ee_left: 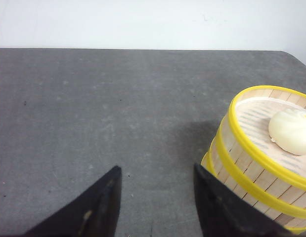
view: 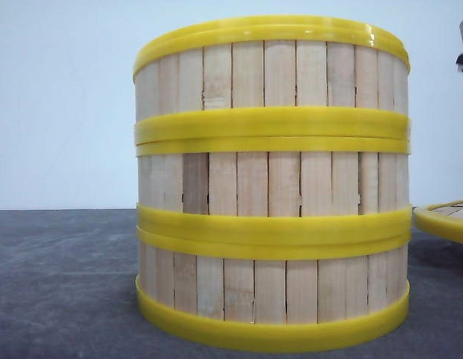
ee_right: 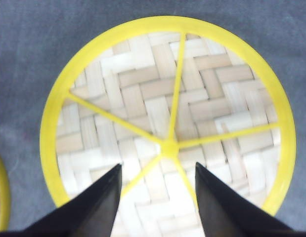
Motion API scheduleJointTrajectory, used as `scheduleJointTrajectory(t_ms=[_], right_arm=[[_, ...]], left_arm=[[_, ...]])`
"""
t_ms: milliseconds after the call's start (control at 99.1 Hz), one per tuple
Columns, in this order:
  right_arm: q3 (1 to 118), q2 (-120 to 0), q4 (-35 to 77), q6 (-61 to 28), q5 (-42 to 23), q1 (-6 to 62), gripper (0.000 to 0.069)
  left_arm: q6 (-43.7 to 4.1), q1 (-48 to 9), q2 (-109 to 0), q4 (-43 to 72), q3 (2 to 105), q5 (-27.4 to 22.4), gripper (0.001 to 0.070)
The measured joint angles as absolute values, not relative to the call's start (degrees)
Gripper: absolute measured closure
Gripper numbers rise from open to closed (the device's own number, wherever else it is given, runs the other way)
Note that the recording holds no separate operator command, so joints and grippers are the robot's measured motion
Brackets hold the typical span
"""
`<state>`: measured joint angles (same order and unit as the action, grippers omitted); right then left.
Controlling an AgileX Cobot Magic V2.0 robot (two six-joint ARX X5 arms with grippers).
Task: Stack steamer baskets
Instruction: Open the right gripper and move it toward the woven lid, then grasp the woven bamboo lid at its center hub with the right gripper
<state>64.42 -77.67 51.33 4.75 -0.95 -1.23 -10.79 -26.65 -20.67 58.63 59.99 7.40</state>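
Three steamer baskets [view: 272, 187] sit stacked on the desk [view: 59, 284], bun [ee_left: 291, 131] on top, so left gripper [ee_left: 155, 207] hovers beside them agape and empty while right gripper [ee_right: 157, 202], likewise, hangs over the lid [ee_right: 167, 113].

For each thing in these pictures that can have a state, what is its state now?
Steamer baskets: three stacked in one upright column on the table.
Bun: lying in the top basket, uncovered.
Lid: flat on the table beside the stack, not on it.
Left gripper: open, empty.
Right gripper: open, empty, above the lid.
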Motion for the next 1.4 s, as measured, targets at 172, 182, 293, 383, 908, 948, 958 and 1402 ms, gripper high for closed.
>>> scheduleJointTrajectory(t_ms=[172,182,293,383,908,948,958,1402], right_arm=[[64.42,-81.67,50.61,4.78,-2.28,-1.26,0.0409],[64.42,-81.87,50.57,4.78,-2.42,-1.26,0.0409],[64.40,-83.44,50.06,4.78,-2.85,-1.26,0.0435],[64.42,-84.60,50.00,4.80,-2.85,-1.26,0.0492],[64.71,-85.71,50.22,4.95,-2.85,-1.26,0.0633],[64.90,-85.71,50.57,4.93,-2.83,-1.26,0.0633],[64.97,-85.71,50.61,4.93,-2.83,-1.26,0.0633],[76.79,-74.35,55.55,4.91,4.12,1.52,0.0635]], left_arm=[[-10.41,-26.65,-20.67,59.99,59.96,7.40,0.0440],[-10.41,-26.65,-20.67,60.03,59.96,7.40,0.0440],[-10.17,-26.65,-20.67,60.16,59.96,7.40,0.0440],[-10.09,-26.65,-20.67,60.23,59.96,7.40,0.0440],[-10.09,-26.65,-20.67,60.47,59.96,7.40,0.0440],[-10.09,-26.65,-20.67,60.47,59.96,7.40,0.0440],[-10.09,-26.65,-20.67,60.45,59.96,7.40,0.0440],[-10.09,-26.65,-20.67,60.45,59.96,7.40,0.0440]])
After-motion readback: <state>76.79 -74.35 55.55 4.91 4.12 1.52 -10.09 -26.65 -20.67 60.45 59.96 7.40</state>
